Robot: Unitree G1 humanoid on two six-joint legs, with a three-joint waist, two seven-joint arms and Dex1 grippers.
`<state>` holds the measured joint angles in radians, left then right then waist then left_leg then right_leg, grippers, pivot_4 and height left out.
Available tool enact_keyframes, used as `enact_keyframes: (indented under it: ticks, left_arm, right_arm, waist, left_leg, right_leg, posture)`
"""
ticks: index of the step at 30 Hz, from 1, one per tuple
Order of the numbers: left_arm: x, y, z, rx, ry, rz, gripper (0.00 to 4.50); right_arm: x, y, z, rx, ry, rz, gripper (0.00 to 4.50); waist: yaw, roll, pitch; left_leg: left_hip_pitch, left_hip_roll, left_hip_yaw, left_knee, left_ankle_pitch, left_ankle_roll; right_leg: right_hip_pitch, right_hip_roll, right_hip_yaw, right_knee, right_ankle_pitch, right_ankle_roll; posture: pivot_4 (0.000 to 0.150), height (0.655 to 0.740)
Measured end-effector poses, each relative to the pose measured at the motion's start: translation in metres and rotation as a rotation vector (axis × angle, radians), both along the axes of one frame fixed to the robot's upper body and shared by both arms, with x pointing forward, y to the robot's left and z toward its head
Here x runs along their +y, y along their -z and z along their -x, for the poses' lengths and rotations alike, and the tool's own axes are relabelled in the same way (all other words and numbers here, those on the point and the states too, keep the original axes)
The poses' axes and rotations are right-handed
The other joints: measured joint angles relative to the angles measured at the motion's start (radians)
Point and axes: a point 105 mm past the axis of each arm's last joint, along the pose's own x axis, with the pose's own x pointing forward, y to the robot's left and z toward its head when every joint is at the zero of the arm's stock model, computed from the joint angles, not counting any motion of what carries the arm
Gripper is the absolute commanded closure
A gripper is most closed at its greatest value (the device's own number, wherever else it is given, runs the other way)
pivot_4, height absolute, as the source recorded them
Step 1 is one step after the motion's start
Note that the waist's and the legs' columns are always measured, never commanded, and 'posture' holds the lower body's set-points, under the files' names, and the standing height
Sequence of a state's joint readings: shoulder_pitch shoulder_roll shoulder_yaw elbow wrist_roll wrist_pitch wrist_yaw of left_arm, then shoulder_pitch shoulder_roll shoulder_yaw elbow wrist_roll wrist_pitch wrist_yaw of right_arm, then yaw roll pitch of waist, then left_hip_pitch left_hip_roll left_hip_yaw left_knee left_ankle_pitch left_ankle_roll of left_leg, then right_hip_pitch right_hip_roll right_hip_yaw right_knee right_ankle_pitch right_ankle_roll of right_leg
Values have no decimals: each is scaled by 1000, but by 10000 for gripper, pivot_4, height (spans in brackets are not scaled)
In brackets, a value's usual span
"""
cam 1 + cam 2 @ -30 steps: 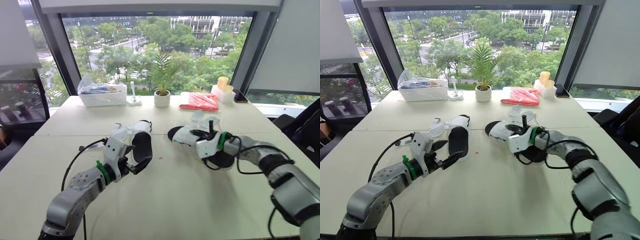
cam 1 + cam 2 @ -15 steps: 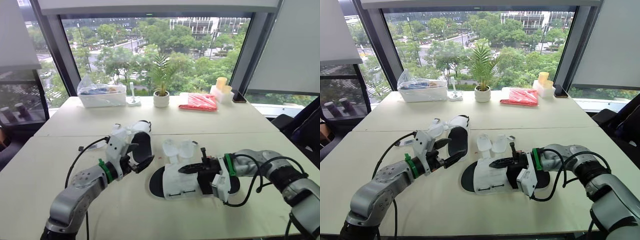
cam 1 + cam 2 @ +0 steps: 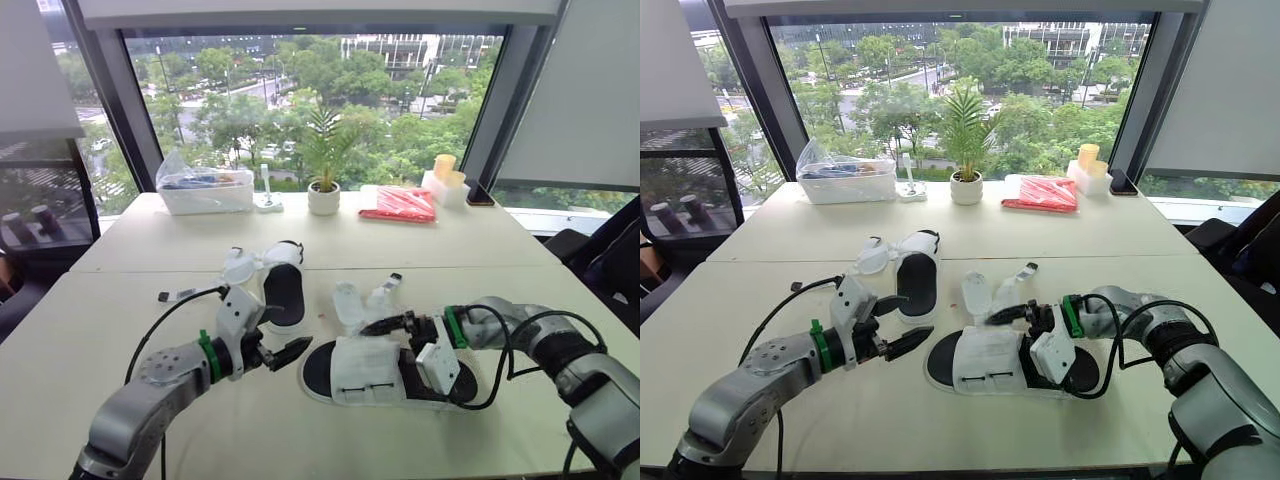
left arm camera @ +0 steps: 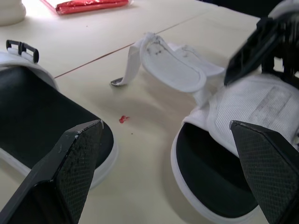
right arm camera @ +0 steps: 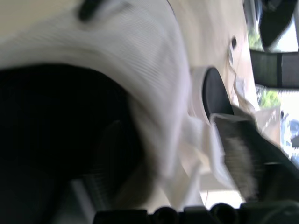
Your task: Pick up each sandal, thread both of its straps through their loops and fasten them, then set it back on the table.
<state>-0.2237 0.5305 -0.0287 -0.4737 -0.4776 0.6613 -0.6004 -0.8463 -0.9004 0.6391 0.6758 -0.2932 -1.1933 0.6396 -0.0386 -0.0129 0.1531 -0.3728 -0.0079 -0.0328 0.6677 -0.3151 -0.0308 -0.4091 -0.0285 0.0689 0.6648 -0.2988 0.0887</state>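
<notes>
Two white sandals with black insoles lie on the table. The far sandal (image 3: 283,290) rests with its straps loose to the left. The near sandal (image 3: 365,375) lies flat in front of me, its two strap ends (image 3: 992,293) standing up unfastened. My right gripper (image 3: 1025,328) sits over this sandal's heel end; its fingers stand apart with the white upper between them in the right wrist view. My left gripper (image 3: 912,318) hovers open between the two sandals, holding nothing. The left wrist view has both sandals lying beyond the fingertips (image 4: 77,154).
Along the window edge stand a clear plastic box (image 3: 205,188), a potted plant (image 3: 323,197), a red packet (image 3: 400,203), yellow cups (image 3: 445,168) and a phone (image 3: 480,197). A small red speck (image 4: 123,119) lies on the bare tabletop between the sandals.
My right gripper carried the sandal from farther back toward me, laid it flat on the table and opened. My left gripper barely moved.
</notes>
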Motion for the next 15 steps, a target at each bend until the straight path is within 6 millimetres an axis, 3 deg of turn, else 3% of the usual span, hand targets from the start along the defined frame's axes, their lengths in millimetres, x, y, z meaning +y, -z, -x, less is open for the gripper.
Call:
enact_keyframes:
  ticks: [6,7,10,15]
  left_arm:
    - [6,3,2,-32,72,-102,0]
    - [5,5,3,-36,96,-117,2473]
    - [4,10,4,-36,140,-134,13138]
    - [-6,19,4,-39,246,-168,40402]
  right_arm:
    - [-28,-1,27,223,252,109,185]
    - [-34,-2,32,261,316,123,8]
    - [-42,-4,45,346,453,121,0]
    - [-38,-18,50,407,638,-11,0]
  waist:
    - [17,1,0]
    - [23,1,0]
    - [27,1,0]
    - [27,1,0]
  left_leg:
    - [0,0,0,0,-1,1]
    - [0,0,0,0,-1,1]
    - [0,0,0,0,-1,1]
    - [0,0,0,0,-1,1]
  right_leg:
    - [0,-1,0,-1,0,0]
    - [0,-1,0,-1,0,0]
    - [0,-1,0,-1,0,0]
    - [0,0,0,0,0,0]
  posture:
    - [1500,7400]
    - [1500,7400]
    - [1500,7400]
    - [1500,7400]
